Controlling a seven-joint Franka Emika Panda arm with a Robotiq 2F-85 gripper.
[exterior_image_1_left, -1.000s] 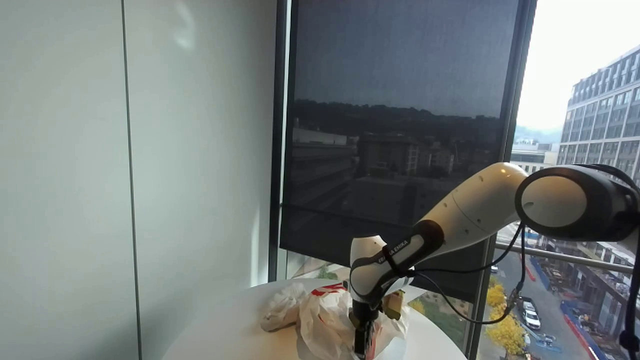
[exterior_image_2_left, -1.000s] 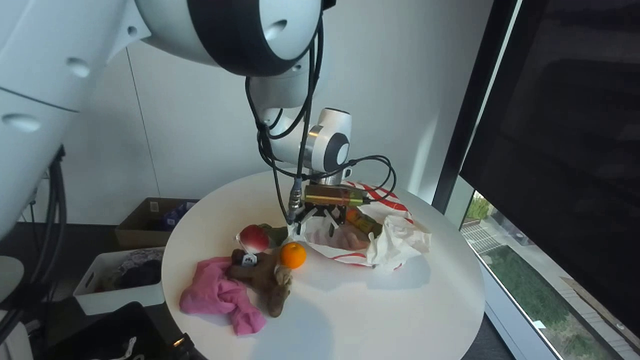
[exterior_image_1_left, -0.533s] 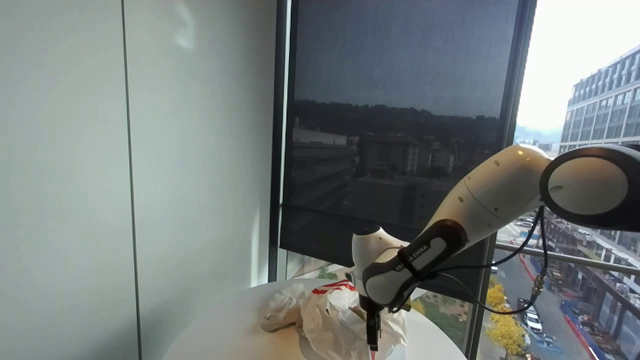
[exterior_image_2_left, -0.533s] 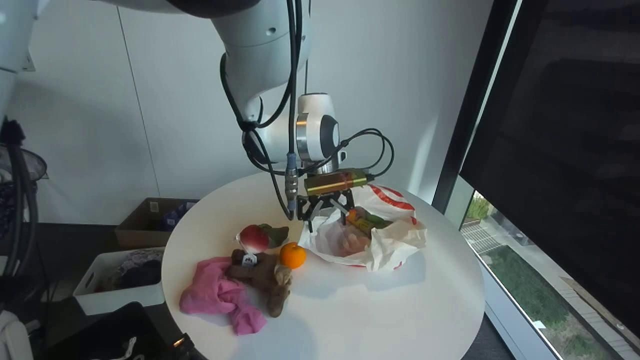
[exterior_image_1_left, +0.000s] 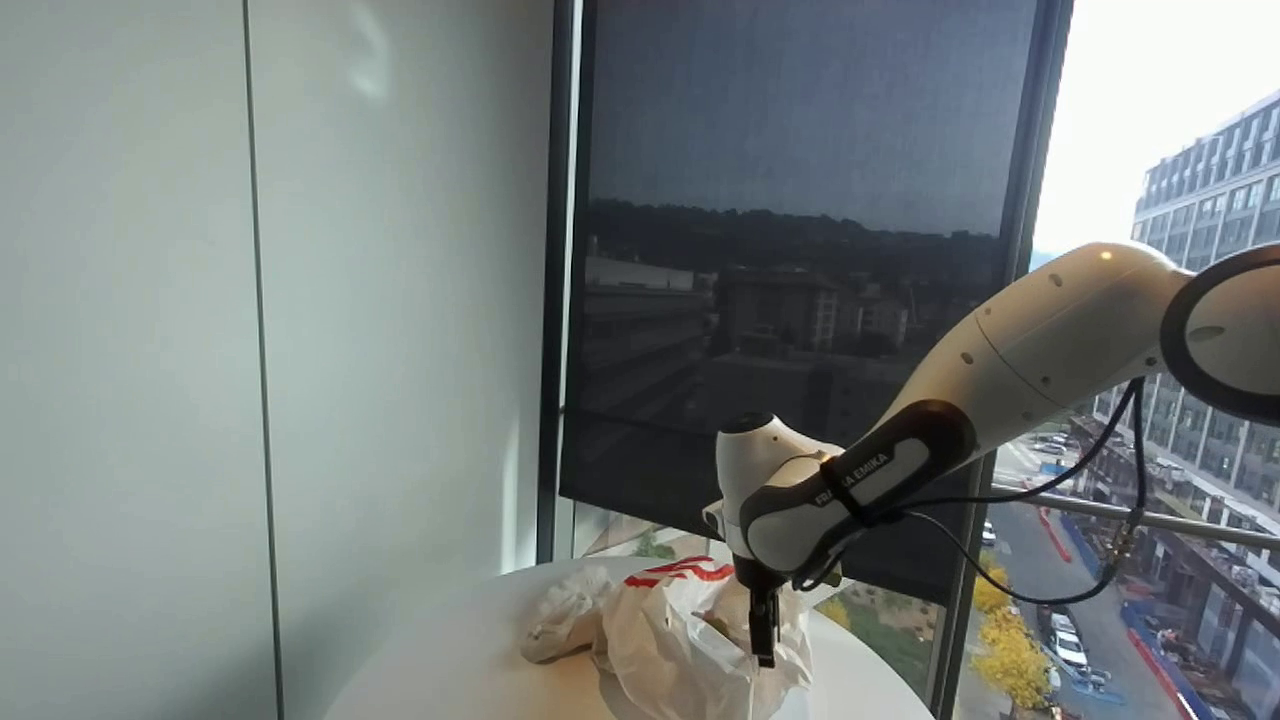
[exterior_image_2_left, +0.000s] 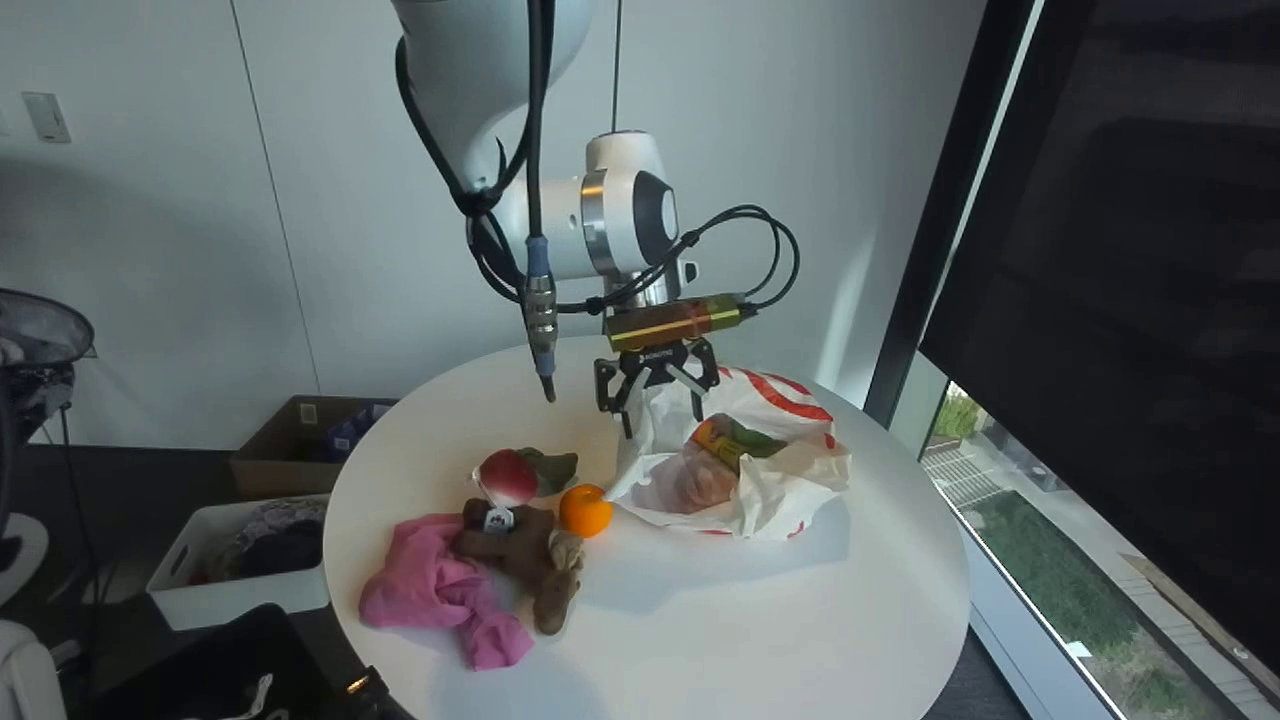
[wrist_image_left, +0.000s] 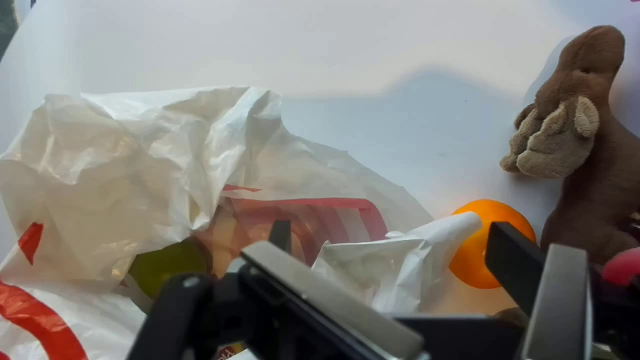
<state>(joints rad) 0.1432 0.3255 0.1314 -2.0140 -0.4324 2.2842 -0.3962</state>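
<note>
We are finding the pincer (exterior_image_2_left: 662, 420) hanging point-down at the edge of the bag (exterior_image_2_left: 800, 485), its jaws standing wide apart; in the wrist view we are seeing a white fold of the bag between them, contact being impossible to judge; the bag is lying open and crumpled on the counter (exterior_image_2_left: 750, 640), a yellow package (exterior_image_2_left: 718, 445) resting inside it; just beside the bag's rim an orange (exterior_image_2_left: 585, 512) is sitting; a plush (exterior_image_2_left: 520, 555) is lying next to the orange; a pink cloth (exterior_image_2_left: 432, 585) is lying against the plush; a red item (exterior_image_2_left: 508, 477) is resting beside a green item (exterior_image_2_left: 555, 470). In an exterior view we are noting a box (exterior_image_2_left: 285, 475) and a bin (exterior_image_2_left: 245, 605) standing on the floor (exterior_image_2_left: 150, 490).
</note>
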